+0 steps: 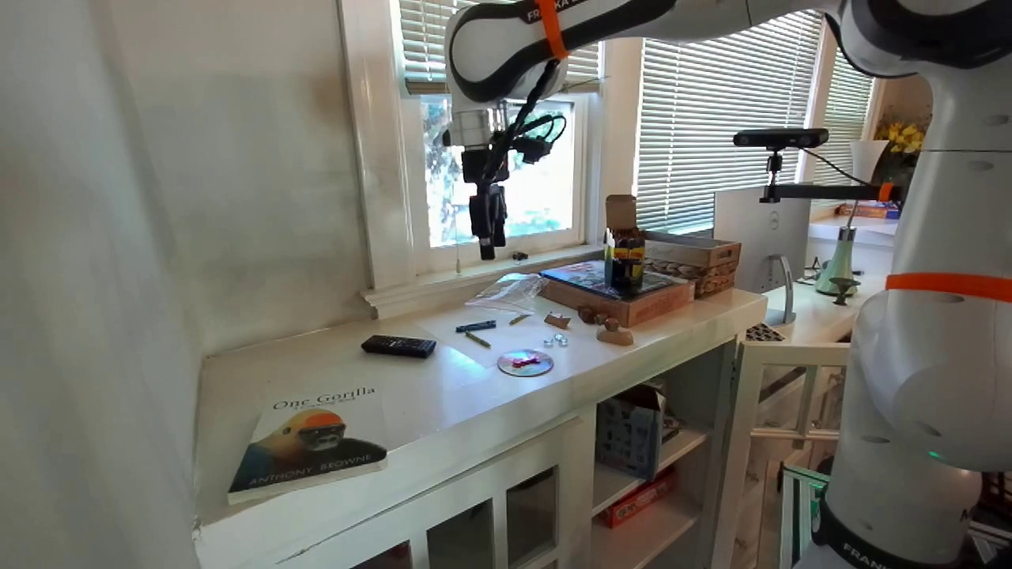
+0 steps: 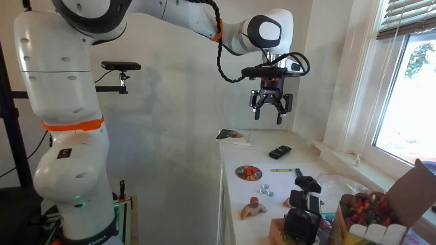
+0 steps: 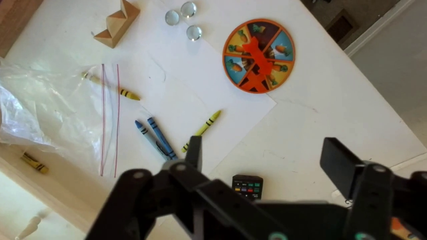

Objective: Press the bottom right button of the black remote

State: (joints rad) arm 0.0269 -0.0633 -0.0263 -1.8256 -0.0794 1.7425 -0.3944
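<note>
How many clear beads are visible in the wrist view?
3, between the wooden piece and the spinner disc: left bead, top bead and lower bead. None seems hidden.

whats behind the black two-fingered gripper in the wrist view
The slim black rectangular remote, one end and some small coloured buttons showing; the gripper hides the rest. A slender yellow-green crayon shows too, partly covered.

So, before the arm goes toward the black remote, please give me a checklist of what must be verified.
1. Black remote flat on the white counter: ok.
2. Book apart from the remote: ok.
3. Gripper holding nothing: ok.
4. Jaws shut, probably better for pressing: not ok; they stand open.
5. Remote fully visible in wrist view: not ok; gripper covers part.
6. Bottom right button identified: cannot tell; too small in exterior views.
</note>
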